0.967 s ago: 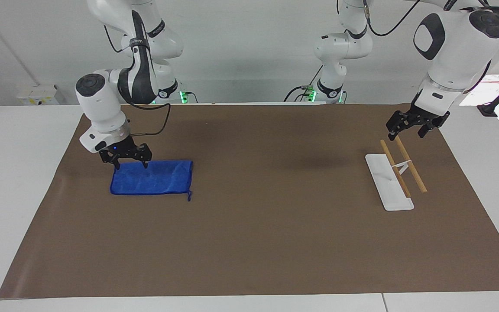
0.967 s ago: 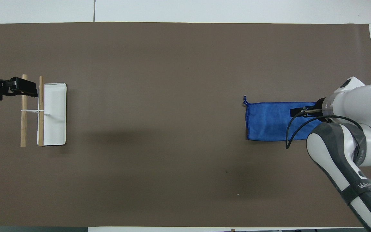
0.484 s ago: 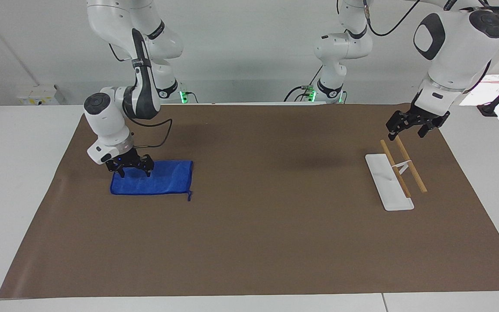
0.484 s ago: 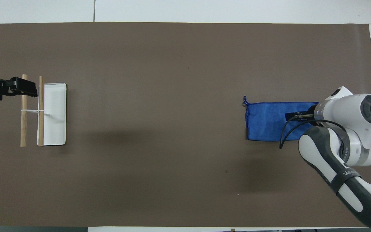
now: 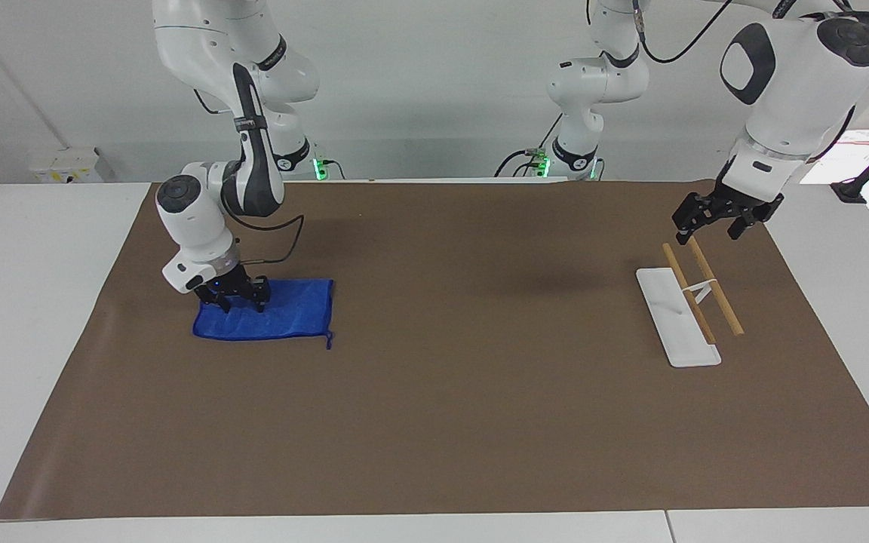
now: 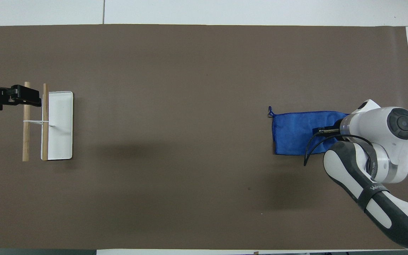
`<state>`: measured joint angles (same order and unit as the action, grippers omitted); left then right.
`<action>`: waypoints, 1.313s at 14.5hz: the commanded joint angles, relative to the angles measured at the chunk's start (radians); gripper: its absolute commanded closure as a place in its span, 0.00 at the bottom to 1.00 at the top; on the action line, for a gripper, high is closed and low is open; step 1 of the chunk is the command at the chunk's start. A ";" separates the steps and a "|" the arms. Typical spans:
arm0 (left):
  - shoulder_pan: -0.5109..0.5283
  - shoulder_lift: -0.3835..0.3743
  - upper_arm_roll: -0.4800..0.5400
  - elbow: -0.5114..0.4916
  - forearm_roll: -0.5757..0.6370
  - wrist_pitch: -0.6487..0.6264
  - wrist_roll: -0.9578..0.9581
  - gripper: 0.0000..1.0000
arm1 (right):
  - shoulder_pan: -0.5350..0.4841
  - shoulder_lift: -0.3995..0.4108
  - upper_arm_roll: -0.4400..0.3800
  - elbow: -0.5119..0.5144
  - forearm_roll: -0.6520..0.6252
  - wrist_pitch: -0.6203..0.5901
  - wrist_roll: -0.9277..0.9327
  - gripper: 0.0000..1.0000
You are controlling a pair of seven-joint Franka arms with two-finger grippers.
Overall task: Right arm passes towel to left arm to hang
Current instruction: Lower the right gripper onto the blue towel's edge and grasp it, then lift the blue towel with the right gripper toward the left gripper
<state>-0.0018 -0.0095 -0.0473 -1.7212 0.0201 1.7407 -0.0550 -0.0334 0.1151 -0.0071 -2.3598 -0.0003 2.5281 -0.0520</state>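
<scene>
Moved: right hand (image 5: 239, 302) has dropped onto the blue towel (image 5: 284, 320); its fingers look partly closed, grip not confirmed.
Towel: flat on bench (image 5: 434, 422), right arm's end.
Left hand (image 5: 715, 220): fingers apart, waiting over wooden rack (image 5: 702, 290).
Risk: a shallow pinch could let the cloth slip.

Towel (image 5: 265, 319): you find it flat on the mat (image 5: 449, 422), toward the right arm's end of the worktop (image 5: 35, 302).
Rack (image 5: 678, 317): on the mat toward the left arm's end, well apart from the towel.
Right end effector (image 5: 239, 303): down on the towel.
Left end effector (image 5: 715, 224): over the rack's end farthest from the robots.
</scene>
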 commanded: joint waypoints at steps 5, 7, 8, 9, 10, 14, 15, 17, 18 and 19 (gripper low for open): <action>0.003 -0.023 0.000 -0.023 0.007 -0.003 -0.011 0.00 | -0.005 -0.002 0.007 0.011 0.025 -0.046 -0.032 1.00; 0.003 -0.024 0.000 -0.023 0.007 -0.003 -0.011 0.00 | 0.009 -0.011 0.010 0.078 0.025 -0.144 -0.029 1.00; 0.003 -0.023 0.000 -0.023 0.007 -0.001 -0.011 0.00 | 0.019 -0.014 0.012 0.133 0.026 -0.214 -0.028 1.00; 0.003 -0.024 0.000 -0.023 0.007 -0.001 -0.011 0.00 | 0.030 -0.020 0.012 0.192 0.026 -0.289 -0.014 1.00; 0.003 -0.023 0.000 -0.023 0.007 -0.001 -0.011 0.00 | 0.044 -0.022 0.013 0.244 0.028 -0.357 0.019 1.00; 0.003 -0.023 0.000 -0.023 0.007 -0.003 -0.011 0.00 | 0.130 -0.028 0.013 0.422 0.132 -0.515 0.142 1.00; 0.003 -0.024 0.000 -0.023 0.007 -0.003 -0.011 0.00 | 0.145 -0.026 0.013 0.457 0.202 -0.520 0.180 1.00; 0.003 -0.023 0.000 -0.023 0.007 -0.001 -0.011 0.00 | 0.191 -0.014 0.013 0.548 0.247 -0.538 0.309 1.00; 0.003 -0.024 0.000 -0.023 0.007 -0.003 -0.011 0.00 | 0.214 0.003 0.016 0.597 0.250 -0.546 0.367 1.00; 0.003 -0.024 0.000 -0.023 0.007 -0.001 -0.011 0.00 | 0.231 0.017 0.016 0.628 0.290 -0.539 0.397 1.00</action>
<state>-0.0018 -0.0095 -0.0474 -1.7212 0.0201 1.7407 -0.0550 0.1762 0.0818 0.0067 -1.8280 0.2368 2.0131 0.2743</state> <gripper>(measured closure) 0.000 0.934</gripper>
